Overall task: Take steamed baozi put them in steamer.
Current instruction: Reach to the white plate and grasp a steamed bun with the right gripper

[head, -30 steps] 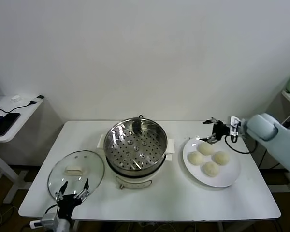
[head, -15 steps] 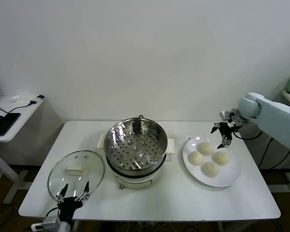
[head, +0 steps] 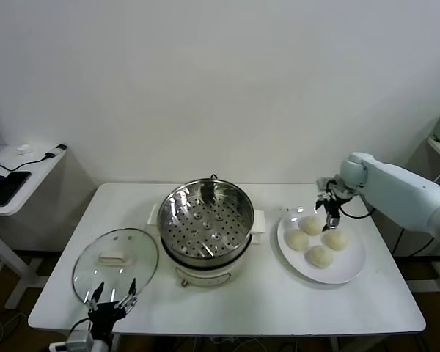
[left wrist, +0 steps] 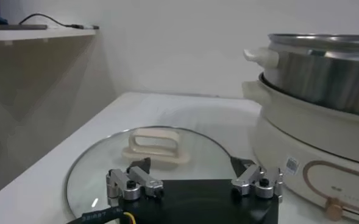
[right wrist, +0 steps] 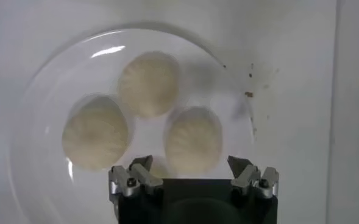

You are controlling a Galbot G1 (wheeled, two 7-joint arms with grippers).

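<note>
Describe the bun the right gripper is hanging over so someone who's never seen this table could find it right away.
Start at the steel steamer in the middle of the white table, then look to the white plate on its right. Four pale buns sit there; the one meant is the bun at the back of the cluster, directly under the open right gripper and farthest from the table's front edge.

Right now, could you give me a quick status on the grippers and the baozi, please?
Right gripper open above the plate, left gripper open by the glass lid. Four baozi on plate, steamer empty. Nothing blocking.
</note>
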